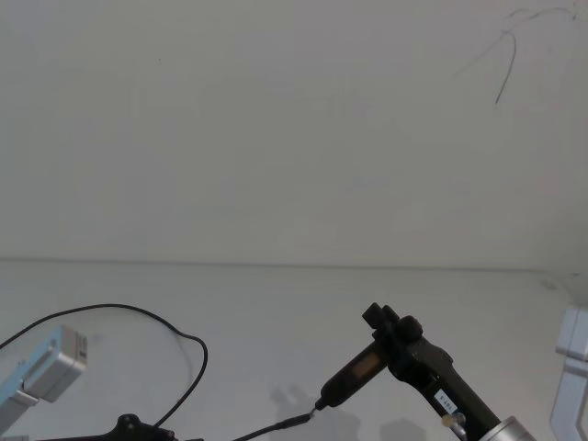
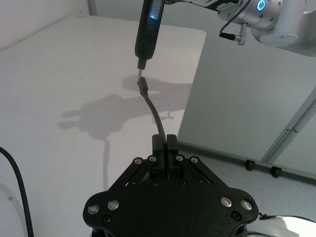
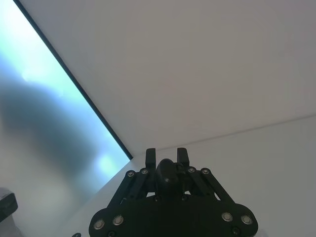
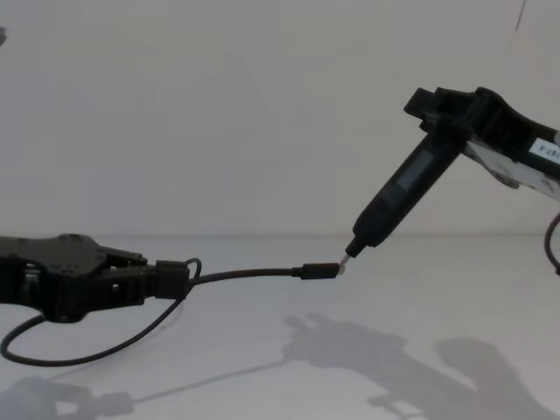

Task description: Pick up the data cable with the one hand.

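The left gripper (image 4: pixel 171 278) was clamped on the data cable (image 4: pixel 249 275), plug lifted clear of the table (image 4: pixel 490 289); pickup looked done. The right gripper (image 3: pixel 167 159) pinched a pen-shaped tool (image 4: pixel 398 197), tip apparently touching the plug.

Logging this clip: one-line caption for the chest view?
Left hand holds the data cable off the table, plug beside the pen-shaped tool gripped by the right hand.

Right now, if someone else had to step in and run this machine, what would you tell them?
Left gripper: shut on the data cable, holding it off the table, plug end pointing right.
Right gripper: shut on a dark pen-shaped tool, its tip right at the cable's plug.
Done: cable picked up.
Left: I'd guess only keeping the grip; slack loops behind the left gripper.
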